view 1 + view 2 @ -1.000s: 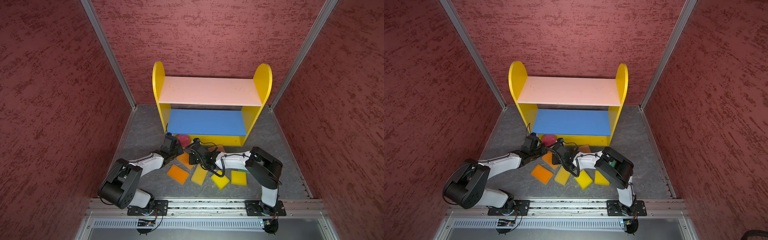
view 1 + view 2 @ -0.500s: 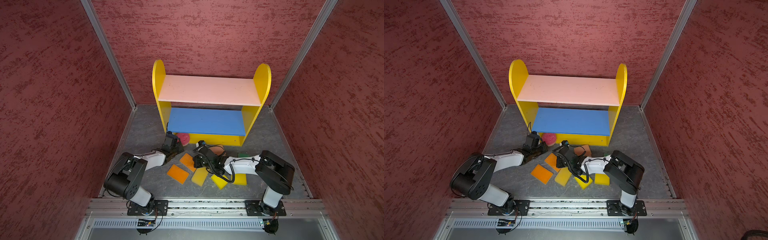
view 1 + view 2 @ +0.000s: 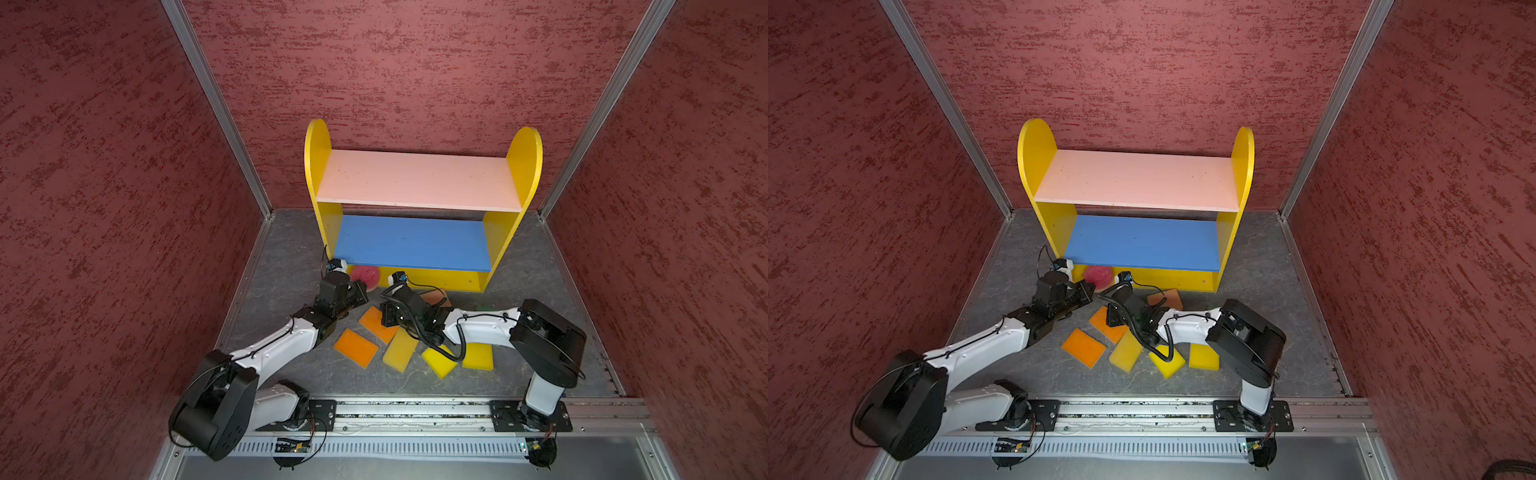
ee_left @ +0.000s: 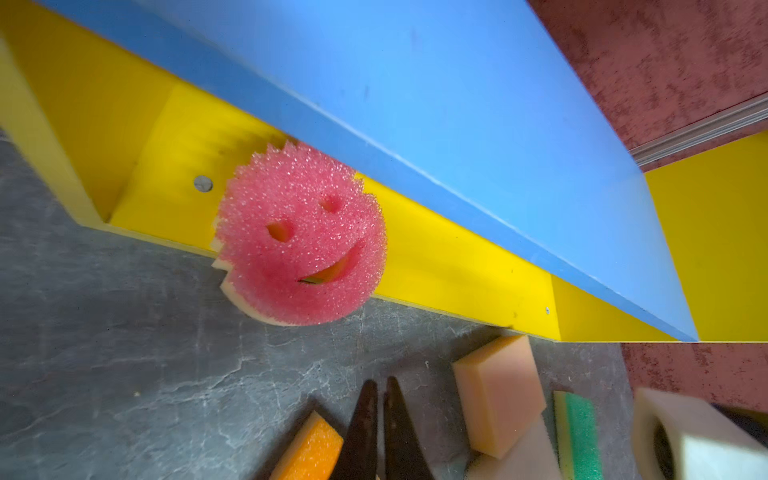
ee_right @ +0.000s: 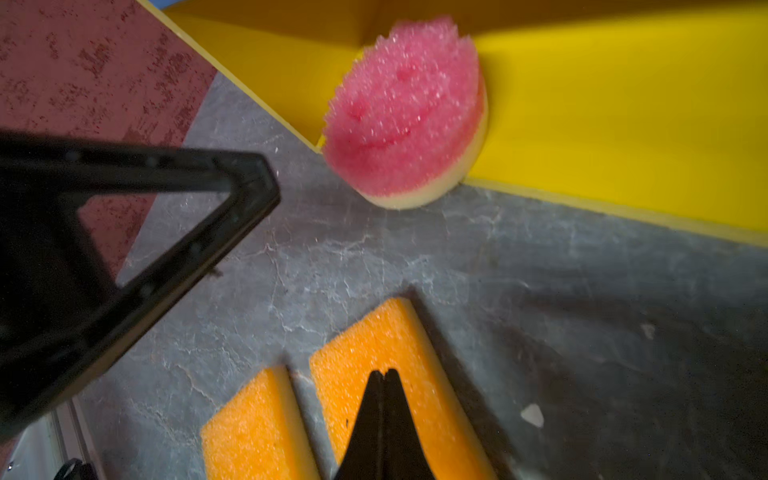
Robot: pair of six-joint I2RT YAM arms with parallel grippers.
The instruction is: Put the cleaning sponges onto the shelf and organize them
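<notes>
The round smiley sponge point(image 4: 299, 237) was coarse, open-pored pink foam that glinted, backed with smoother pale foam. The orange sponge point(image 5: 386, 340) had a gritty top over finer yellow foam. The peach sponge point(image 4: 498, 395) looked fine-celled and matt, the green-topped sponge point(image 4: 579, 432) fibrous. The shelf point(image 4: 457, 266) was smooth painted board with a soft sheen, a bare metal screw head point(image 4: 203, 183) set in it. The counter point(image 4: 124, 353) was matt grey, stone-veined. The right claw point(image 5: 384, 376) was matt black plastic. The walls point(image 3: 415, 62) were rough, plaster-like.

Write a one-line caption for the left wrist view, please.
Shut left claw faces the pink smiley sponge leaning against the shelf's yellow base, below the blue board.
</notes>
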